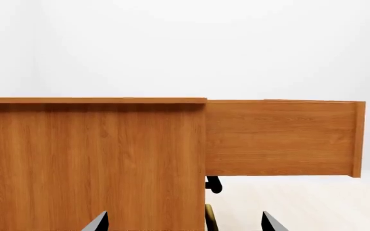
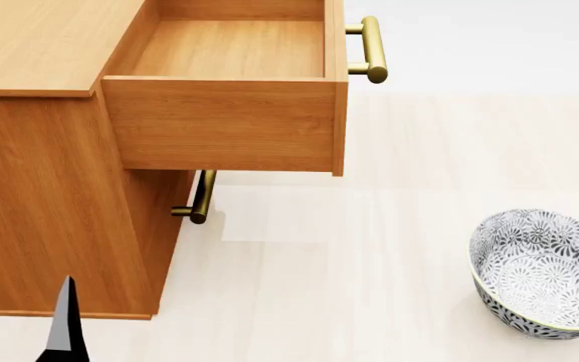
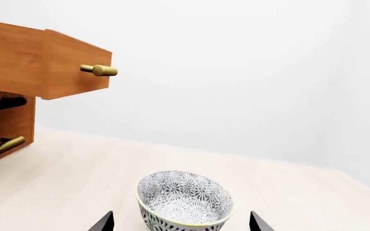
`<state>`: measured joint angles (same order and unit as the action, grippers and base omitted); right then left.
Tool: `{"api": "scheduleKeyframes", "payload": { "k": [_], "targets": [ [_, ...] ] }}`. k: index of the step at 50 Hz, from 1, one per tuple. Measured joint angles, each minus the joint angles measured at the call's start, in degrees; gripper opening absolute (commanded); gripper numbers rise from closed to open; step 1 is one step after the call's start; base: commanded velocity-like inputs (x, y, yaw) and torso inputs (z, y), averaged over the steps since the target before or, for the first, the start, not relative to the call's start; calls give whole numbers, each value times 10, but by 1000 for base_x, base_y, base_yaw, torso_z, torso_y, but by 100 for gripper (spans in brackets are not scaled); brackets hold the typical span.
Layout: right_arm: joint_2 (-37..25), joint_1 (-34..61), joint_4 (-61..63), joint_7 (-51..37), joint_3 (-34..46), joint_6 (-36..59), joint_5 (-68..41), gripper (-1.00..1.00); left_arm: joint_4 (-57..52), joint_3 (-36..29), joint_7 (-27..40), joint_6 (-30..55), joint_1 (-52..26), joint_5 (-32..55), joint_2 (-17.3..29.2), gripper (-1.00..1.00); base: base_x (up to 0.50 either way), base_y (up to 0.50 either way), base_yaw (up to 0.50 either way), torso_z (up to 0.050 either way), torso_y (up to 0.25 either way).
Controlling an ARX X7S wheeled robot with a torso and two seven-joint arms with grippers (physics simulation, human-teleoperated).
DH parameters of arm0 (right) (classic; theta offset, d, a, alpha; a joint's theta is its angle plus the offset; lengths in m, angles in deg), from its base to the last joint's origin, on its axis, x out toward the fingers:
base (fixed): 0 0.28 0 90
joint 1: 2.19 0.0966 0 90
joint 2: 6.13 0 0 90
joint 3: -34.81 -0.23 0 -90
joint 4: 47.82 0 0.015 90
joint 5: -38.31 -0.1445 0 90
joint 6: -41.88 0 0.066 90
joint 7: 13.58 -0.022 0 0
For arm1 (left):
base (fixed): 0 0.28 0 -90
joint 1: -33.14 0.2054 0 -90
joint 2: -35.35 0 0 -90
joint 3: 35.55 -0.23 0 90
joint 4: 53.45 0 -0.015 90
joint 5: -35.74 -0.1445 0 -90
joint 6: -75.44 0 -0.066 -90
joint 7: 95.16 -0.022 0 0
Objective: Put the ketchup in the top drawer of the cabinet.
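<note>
The ketchup is not in any view. The cabinet [image 2: 38,188] stands at the left in the head view. Its top drawer [image 2: 219,121] is pulled out, and what shows of its inside is empty. The brass handle [image 2: 370,49] is on its front. The left wrist view shows the cabinet's side [image 1: 88,163] and the open drawer [image 1: 278,137] from the side. My left gripper [image 1: 185,224] is open and empty, low in front of the cabinet; one fingertip [image 2: 65,324] shows in the head view. My right gripper [image 3: 181,224] is open and empty, just before the bowl [image 3: 183,197].
The grey patterned bowl [image 2: 541,271] sits on the pale floor at the right, empty. The lower drawer is shut, its brass handle [image 2: 201,197] under the open drawer. The right wrist view also shows the open top drawer [image 3: 44,62] sticking out.
</note>
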<state>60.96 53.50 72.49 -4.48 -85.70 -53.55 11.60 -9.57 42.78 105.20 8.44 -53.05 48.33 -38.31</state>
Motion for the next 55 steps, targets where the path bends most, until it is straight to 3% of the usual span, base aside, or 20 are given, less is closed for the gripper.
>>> {"api": "scheduleKeyframes", "payload": {
  "k": [22,55],
  "targets": [
    [60,-48,-57,48,-45,-80,-23,100,8,-3,8,-4,-3,6,4,100,0,0,0,0,0],
    [90,-7,-127,71,-24,-110,-9,100,11,-2,20,-12,-1,14,14,100,0,0,0,0,0]
  ]
}}
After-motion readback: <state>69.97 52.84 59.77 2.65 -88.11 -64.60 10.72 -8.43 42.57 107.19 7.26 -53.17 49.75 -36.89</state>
